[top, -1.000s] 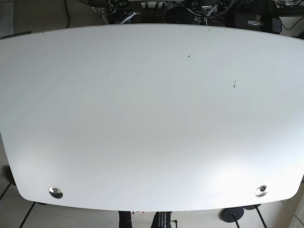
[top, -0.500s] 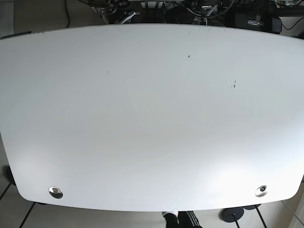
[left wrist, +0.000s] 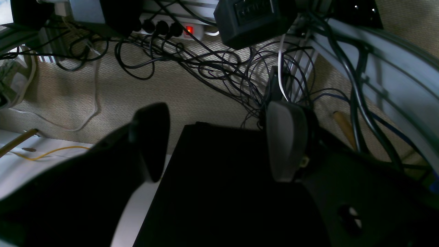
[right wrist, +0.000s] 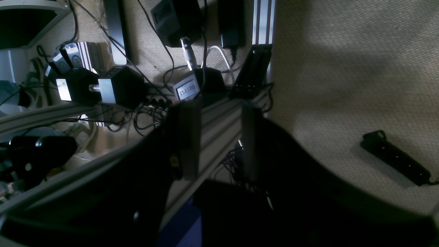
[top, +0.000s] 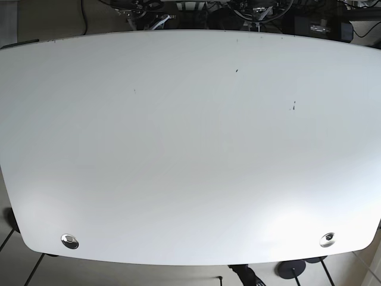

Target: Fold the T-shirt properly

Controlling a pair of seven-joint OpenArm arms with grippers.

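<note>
Base view gives you only the white table; no T-shirt shows in any view, so its place relative to either gripper can't be told. Dark striped legs at the near edge have shifted right. Right gripper and left gripper both hang spread and empty over floor cables.

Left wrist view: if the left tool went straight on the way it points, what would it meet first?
Probably the tangle of black cables on the carpet; the left tool is open and empty, though depth is unclear.

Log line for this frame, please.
shirt: not in view | table: white | left pincer: open, over floor cables | right pincer: open, holds nothing
</note>
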